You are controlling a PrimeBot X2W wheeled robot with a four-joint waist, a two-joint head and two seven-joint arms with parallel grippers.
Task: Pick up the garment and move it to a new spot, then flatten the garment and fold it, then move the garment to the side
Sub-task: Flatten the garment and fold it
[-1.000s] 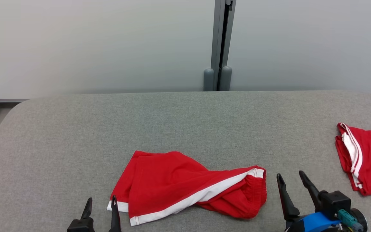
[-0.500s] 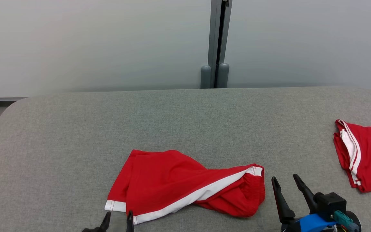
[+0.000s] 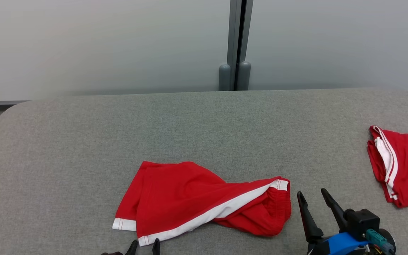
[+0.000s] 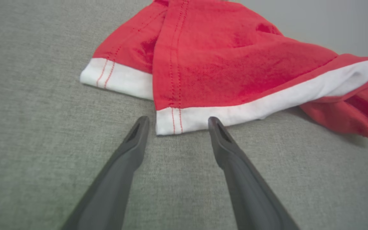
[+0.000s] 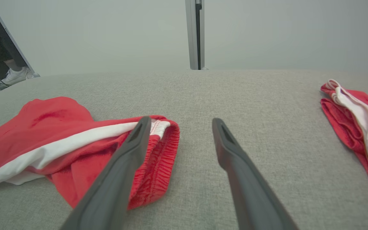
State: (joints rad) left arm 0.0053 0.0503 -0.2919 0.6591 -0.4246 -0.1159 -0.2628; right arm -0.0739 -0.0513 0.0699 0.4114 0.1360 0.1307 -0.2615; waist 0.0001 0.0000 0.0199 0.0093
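Red shorts point(image 3: 204, 202): crumpled on the near middle of the tabletop point(image 3: 66, 148); a white side stripe runs from the near-left hem up to the elastic waistband at the right end; at the left one layer lies over another, each edged with a white hem band
Grey cover: woven fabric over the whole tabletop, corners rounded
Left hand point(image 3: 144, 245): at the bottom edge of the head view, just below the near hem; fingers fully open and gripping nothing; in its own wrist view the two tips stand either side of the near hem corner, with the white band between them; whether they touch the cloth, cannot tell
Right hand point(image 3: 311, 193): spread wide and empty, just to the right of the waistband end and apart from it in the head view, fingers pointing toward the far edge
Other shorts point(image 3: 402, 166): red with white stripes, in a folded stack at the right edge of the tabletop, well apart from both hands
Wall point(image 3: 101, 46): pale, with a grey post point(image 3: 236, 42) behind the far edge
Shoe point(image 5: 16, 75): white, on a person's foot, on the floor past the far left corner in the right wrist view
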